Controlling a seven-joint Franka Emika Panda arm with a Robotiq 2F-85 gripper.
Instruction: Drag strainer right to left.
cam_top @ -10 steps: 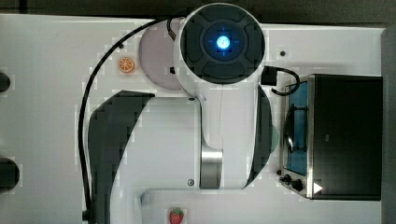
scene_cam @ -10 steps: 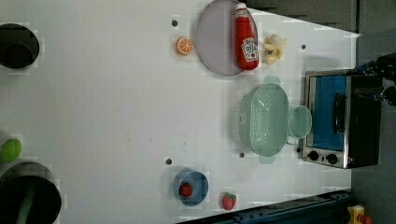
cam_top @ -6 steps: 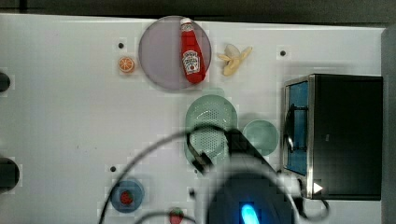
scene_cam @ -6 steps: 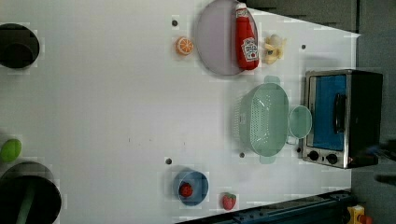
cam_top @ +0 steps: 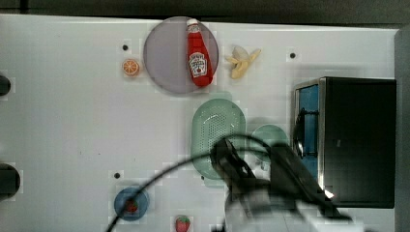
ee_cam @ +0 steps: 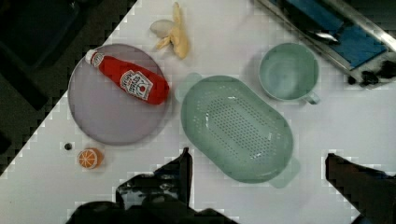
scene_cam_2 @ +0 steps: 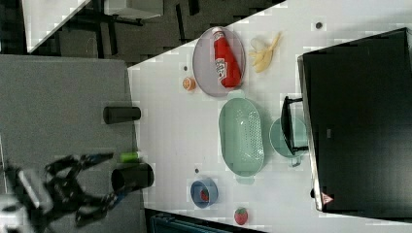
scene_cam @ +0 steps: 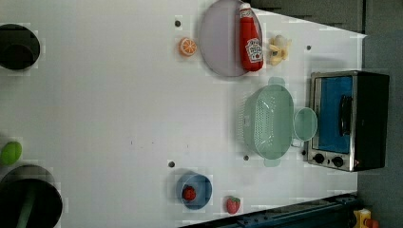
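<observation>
Claw: the claw (ee_cam: pixel 257 156) hangs over the white table (ee_cam: pixel 364 116) with its two dark fingers (ee_cam: pixel 183 168) spread wide and nothing held between them.
Arm: in the top view it is a blurred dark shape with a looping black cable, low in the picture and covering the near end of the strainer.
Strainer: the pale green oval plastic strainer (ee_cam: pixel 237 128) with its grid of small holes lies flat and open side up below the claw, its near rim in the gap between the fingers. I cannot tell whether either finger touches it.
Mug: the round pale green mug (ee_cam: pixel 288 71) stands just beside the strainer, on the side away from the claw.
Oven: the black and silver toaster oven (ee_cam: pixel 345 32) with a blue door sits beyond the mug, farther from the claw.
Plate: the round grey-lilac plate (ee_cam: pixel 112 107) lies near the strainer's far end, ahead of the claw and off to one side.
Bottle: the red plastic ketchup bottle (ee_cam: pixel 128 81) lies on its side on the plate.
Banana: the pale yellow peeled banana (ee_cam: pixel 173 33) lies past the strainer, well away from the claw.
Orange: the small round orange slice (ee_cam: pixel 89 158) lies beside the plate, near the finger on that side.
</observation>
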